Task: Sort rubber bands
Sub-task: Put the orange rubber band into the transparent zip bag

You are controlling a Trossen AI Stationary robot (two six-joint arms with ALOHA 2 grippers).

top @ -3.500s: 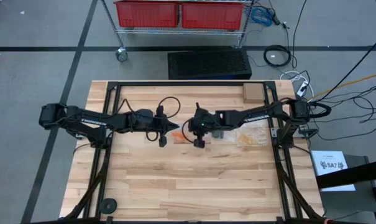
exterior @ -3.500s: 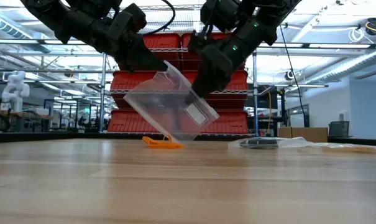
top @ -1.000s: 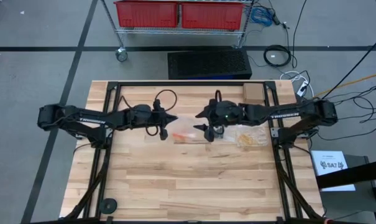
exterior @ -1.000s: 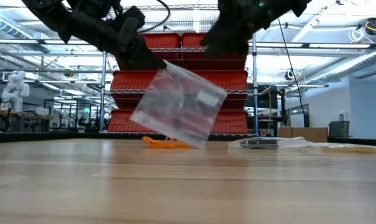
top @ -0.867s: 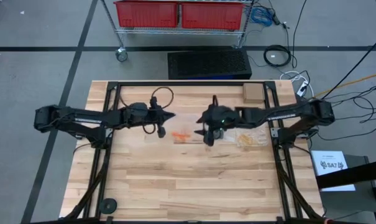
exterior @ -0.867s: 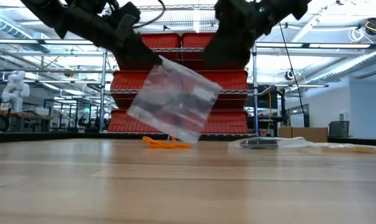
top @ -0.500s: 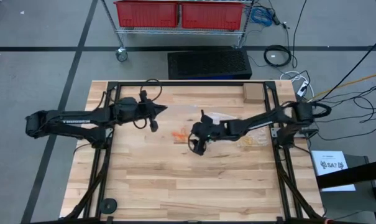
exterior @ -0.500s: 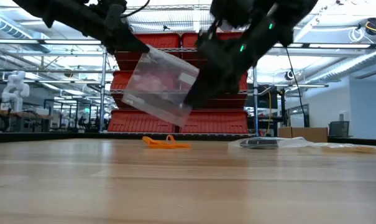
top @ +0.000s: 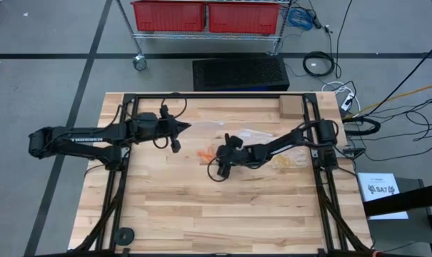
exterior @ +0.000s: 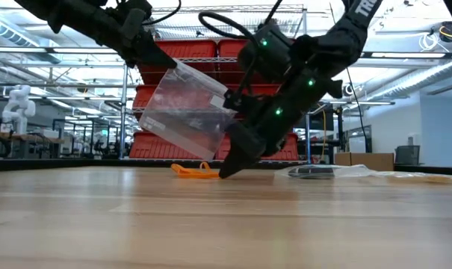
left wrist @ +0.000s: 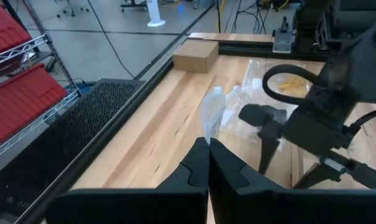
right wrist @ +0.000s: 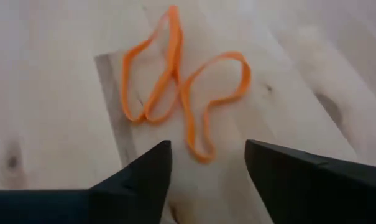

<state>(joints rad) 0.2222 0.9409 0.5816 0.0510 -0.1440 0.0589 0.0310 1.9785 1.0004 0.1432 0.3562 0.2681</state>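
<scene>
Two orange rubber bands (right wrist: 181,87) lie looped together on the wooden table (top: 201,214), near its middle (top: 206,153). My right gripper (right wrist: 206,165) is open and slants down right by them, its fingertips low over the wood (exterior: 229,170), one on each side of the nearest loop. My left gripper (exterior: 164,61) is shut on a clear plastic zip bag (exterior: 188,112), held up left of the right arm. The left wrist view shows the bag edge-on (left wrist: 210,115). My left gripper pinches the clear bag's upper corner (exterior: 175,69) between its two shut fingers, coming from the table's left and pointing slightly down. The bag hangs tilted below and beyond the fingertips, clear of the table.
More clear bags (top: 287,157) (exterior: 315,172), one holding pale tan bands, lie on the table to the right behind my right arm. A cardboard box (top: 290,107) sits at the far right corner. Black frame rails (top: 123,178) run along the table's sides.
My right gripper has come down from above the table, tipping steeper, to the orange bands. My left gripper has drawn back toward the table's left and far edges and risen a little, carrying the bag with it, still hanging clear.
</scene>
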